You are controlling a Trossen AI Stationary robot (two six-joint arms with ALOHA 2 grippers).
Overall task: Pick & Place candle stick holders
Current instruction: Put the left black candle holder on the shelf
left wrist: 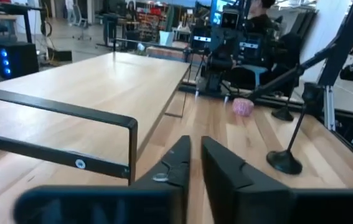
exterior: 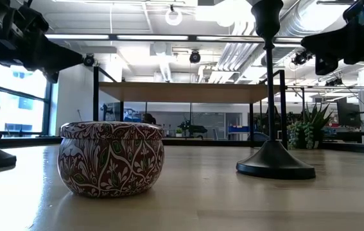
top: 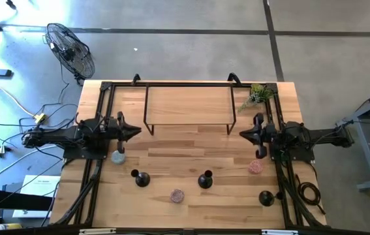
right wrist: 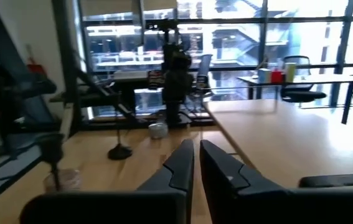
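Three black candle stick holders stand upright on their round bases on the near half of the wooden table: one at the left (top: 141, 179), one in the middle (top: 205, 179), one at the near right (top: 267, 198). The middle one shows close in the low view (exterior: 275, 160). My left gripper (top: 134, 133) hovers at the table's left, fingers shut and empty (left wrist: 195, 163), pointing toward the right. My right gripper (top: 243, 134) hovers at the table's right, shut and empty (right wrist: 196, 163), pointing toward the left. Both are farther back than the holders.
A raised wooden shelf on a black frame (top: 188, 104) spans the far middle between the arms. Three small round tins stand on the table: bluish (top: 118, 156), patterned red (top: 177, 195), pink (top: 255, 167). A small plant (top: 258, 95) stands at the far right corner.
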